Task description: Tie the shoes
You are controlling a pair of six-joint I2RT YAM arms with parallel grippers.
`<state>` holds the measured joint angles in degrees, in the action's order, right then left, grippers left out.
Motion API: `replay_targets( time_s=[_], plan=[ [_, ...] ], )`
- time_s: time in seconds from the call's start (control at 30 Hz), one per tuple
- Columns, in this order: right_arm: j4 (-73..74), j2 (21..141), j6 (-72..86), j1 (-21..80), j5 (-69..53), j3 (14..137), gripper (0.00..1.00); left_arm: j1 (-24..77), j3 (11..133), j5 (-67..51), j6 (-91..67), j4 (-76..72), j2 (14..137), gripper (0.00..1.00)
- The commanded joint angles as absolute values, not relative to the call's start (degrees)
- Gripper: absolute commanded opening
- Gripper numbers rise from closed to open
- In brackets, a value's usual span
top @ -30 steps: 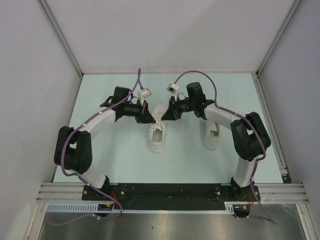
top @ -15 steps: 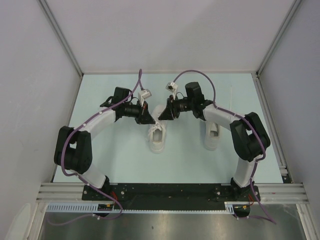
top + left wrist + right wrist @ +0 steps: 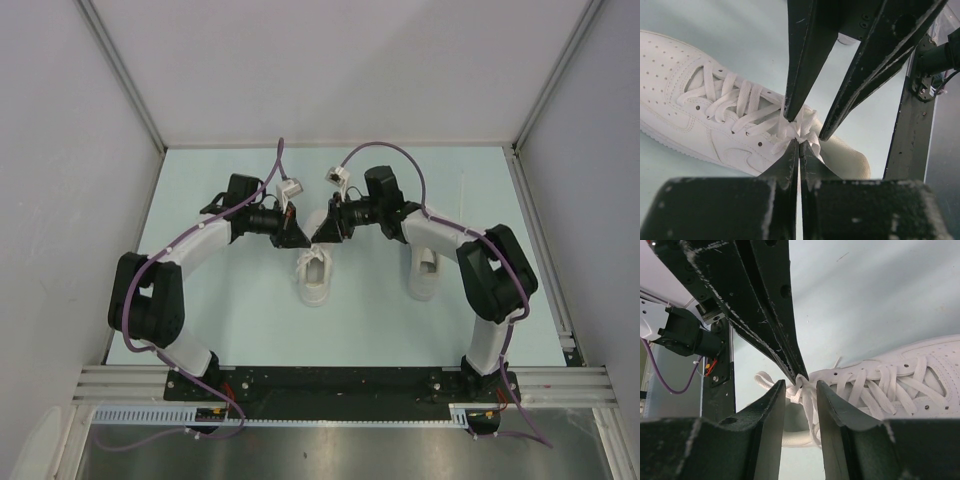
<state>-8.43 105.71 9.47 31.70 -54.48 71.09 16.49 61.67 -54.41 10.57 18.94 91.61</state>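
Two white shoes lie on the pale table: the middle shoe (image 3: 315,278) and the second shoe (image 3: 424,272), which is partly under the right arm. Both grippers meet over the middle shoe's laces. My left gripper (image 3: 297,236) is shut, pinching a bunch of white lace (image 3: 803,128) at its tips (image 3: 799,146). My right gripper (image 3: 321,229) stands open, its fingers (image 3: 775,400) on either side of the same lace strands (image 3: 809,396) without closing on them. The laced front of the shoe (image 3: 900,385) fills the right of the right wrist view.
Grey walls enclose the table on three sides, and a metal rail (image 3: 340,382) with the arm bases runs along the near edge. A loose lace loop (image 3: 761,379) trails off the shoe towards the left arm.
My right gripper has opened and slid left, closer to the left gripper. The left gripper keeps its hold on the lace and has not moved.
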Motion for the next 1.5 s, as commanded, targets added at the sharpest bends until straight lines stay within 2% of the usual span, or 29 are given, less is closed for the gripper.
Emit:
replay_targets(
  time_s=[0.0,0.17,0.27,0.3,0.93,1.1,1.13,1.17,1.27,1.47],
  plan=[
    [-9.8,107.0,9.4,32.3,-54.8,73.7,0.36,16.7,63.5,-56.3,11.1,17.5,91.1,0.0],
    [-9.1,107.6,8.7,32.3,-55.5,74.3,0.3,16.7,63.5,-56.2,11.1,17.4,91.0,0.0],
    [-8.7,107.3,8.2,32.3,-55.7,74.3,0.11,16.7,63.5,-56.1,11.0,17.5,91.1,0.0],
    [-8.6,107.3,8.2,32.3,-55.8,74.3,0.0,16.7,63.5,-56.1,11.2,17.8,91.1,0.0],
    [-3.2,105.9,6.2,29.4,-53.3,74.3,0.0,16.4,63.1,-55.2,13.6,20.1,90.1,0.04],
    [-3.6,105.7,6.1,29.7,-54.9,74.2,0.0,16.4,62.6,-55.3,11.5,17.5,89.6,0.0],
    [-3.6,105.6,6.1,29.6,-55.2,74.3,0.05,16.4,62.7,-55.4,11.2,17.2,89.6,0.0],
    [-3.6,105.2,6.1,29.7,-55.2,74.3,0.17,16.4,62.8,-55.3,10.6,16.9,89.9,0.0],
    [-3.1,104.2,6.3,29.4,-54.8,74.3,0.31,16.4,62.9,-55.3,10.3,16.7,90.4,0.0],
    [-0.4,100.6,4.4,27.2,-52.7,74.3,0.53,16.4,62.8,-55.3,9.8,15.9,90.5,0.0]
  ],
)
